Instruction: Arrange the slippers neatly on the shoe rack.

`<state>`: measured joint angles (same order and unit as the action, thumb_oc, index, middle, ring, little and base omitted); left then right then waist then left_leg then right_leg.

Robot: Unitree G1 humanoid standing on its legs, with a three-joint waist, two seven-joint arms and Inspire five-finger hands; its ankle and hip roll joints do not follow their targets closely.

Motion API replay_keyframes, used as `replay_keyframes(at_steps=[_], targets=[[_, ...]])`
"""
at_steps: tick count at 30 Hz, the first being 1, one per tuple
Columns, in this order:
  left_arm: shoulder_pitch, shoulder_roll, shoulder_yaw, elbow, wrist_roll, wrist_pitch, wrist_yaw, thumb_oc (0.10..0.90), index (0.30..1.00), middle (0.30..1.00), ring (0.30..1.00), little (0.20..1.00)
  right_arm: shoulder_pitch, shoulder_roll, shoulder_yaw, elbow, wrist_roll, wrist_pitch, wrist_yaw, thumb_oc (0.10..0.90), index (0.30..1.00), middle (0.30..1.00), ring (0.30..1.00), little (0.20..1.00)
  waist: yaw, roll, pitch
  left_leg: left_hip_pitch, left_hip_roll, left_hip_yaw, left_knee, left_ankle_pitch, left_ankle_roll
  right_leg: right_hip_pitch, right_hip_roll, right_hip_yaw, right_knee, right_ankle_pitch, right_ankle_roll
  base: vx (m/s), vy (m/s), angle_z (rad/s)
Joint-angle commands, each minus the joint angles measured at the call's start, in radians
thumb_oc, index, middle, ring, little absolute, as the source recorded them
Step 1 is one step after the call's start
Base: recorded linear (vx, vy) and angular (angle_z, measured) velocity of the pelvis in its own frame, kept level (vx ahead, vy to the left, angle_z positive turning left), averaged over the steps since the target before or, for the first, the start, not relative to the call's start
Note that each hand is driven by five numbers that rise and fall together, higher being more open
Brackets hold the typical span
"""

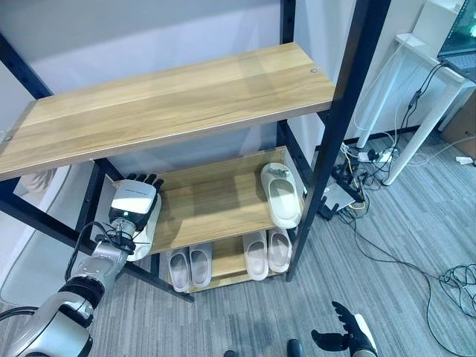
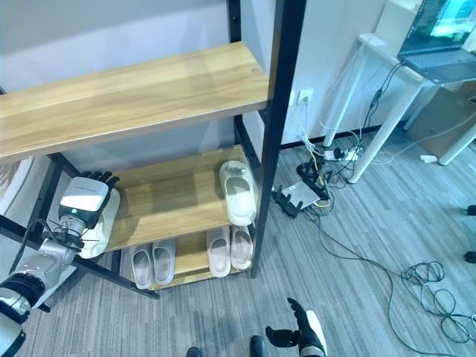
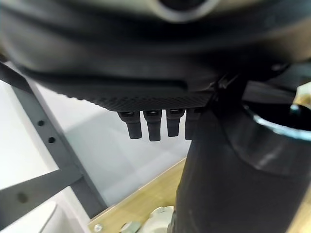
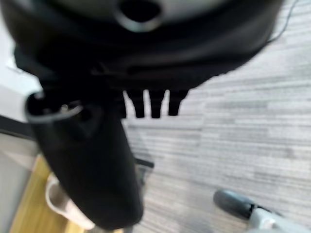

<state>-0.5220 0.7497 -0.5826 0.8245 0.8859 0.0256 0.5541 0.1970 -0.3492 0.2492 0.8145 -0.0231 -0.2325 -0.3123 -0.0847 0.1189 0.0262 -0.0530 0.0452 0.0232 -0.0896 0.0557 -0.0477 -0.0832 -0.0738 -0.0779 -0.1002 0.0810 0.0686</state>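
Observation:
The shoe rack has a middle shelf point(image 1: 212, 201) of light wood. At its left end a white slipper point(image 1: 154, 224) lies with its heel sticking out over the front edge. My left hand point(image 1: 134, 199) is open just above that slipper, with its fingers point(image 3: 148, 127) straight and pointing at the back wall. A second white slipper point(image 1: 282, 195) lies at the right end of the same shelf, heel outward. Two more pairs stand on the bottom shelf, one at the left point(image 1: 190, 266) and one at the right point(image 1: 266, 251). My right hand point(image 1: 349, 336) hangs low over the carpet, open and holding nothing.
The top shelf point(image 1: 171, 100) juts out above my left hand. A black upright post point(image 1: 335, 141) stands at the rack's right front corner. Right of the rack are a white desk point(image 1: 439, 67), a power strip point(image 1: 364, 156) and loose cables point(image 1: 457, 286) on the grey carpet.

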Motion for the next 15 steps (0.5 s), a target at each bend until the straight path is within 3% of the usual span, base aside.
replay_keyframes(at_steps=[1, 7, 15], targets=[[-0.237, 0.043, 0.041, 0.073, 0.014, 0.05, 0.055, 0.8, 0.9, 0.9, 0.9, 0.9, -0.013, -0.038, -0.003, -0.095, -0.015, -0.067, -0.04, 0.8, 0.9, 0.9, 0.9, 0.9, -0.012, -0.03, 0.019, 0.01, -0.054, 0.018, 0.002, -0.082, -0.001, 0.046, -0.006, 0.002, 0.013, -0.104, 0.09, -0.07, 0.01, 0.0], [-0.326, 0.053, -0.022, 0.098, 0.042, 0.071, 0.018, 0.8, 0.9, 0.9, 0.9, 0.9, -0.023, -0.066, -0.015, -0.179, -0.025, -0.07, -0.045, 0.8, 0.9, 0.9, 0.9, 0.9, -0.013, -0.028, 0.042, -0.046, -0.058, 0.017, 0.002, -0.063, 0.001, -0.009, -0.007, 0.0, 0.013, -0.086, 0.09, -0.05, 0.016, 0.0], [-0.334, 0.09, 0.012, 0.013, 0.063, 0.092, 0.023, 0.8, 0.9, 0.9, 0.9, 0.9, -0.016, -0.061, -0.037, -0.198, -0.013, -0.073, -0.044, 0.8, 0.9, 0.9, 0.9, 0.9, -0.003, -0.041, 0.047, -0.075, -0.059, 0.013, 0.002, -0.055, 0.0, -0.039, -0.008, 0.001, 0.013, -0.081, 0.089, 0.0, 0.0, 0.0]])
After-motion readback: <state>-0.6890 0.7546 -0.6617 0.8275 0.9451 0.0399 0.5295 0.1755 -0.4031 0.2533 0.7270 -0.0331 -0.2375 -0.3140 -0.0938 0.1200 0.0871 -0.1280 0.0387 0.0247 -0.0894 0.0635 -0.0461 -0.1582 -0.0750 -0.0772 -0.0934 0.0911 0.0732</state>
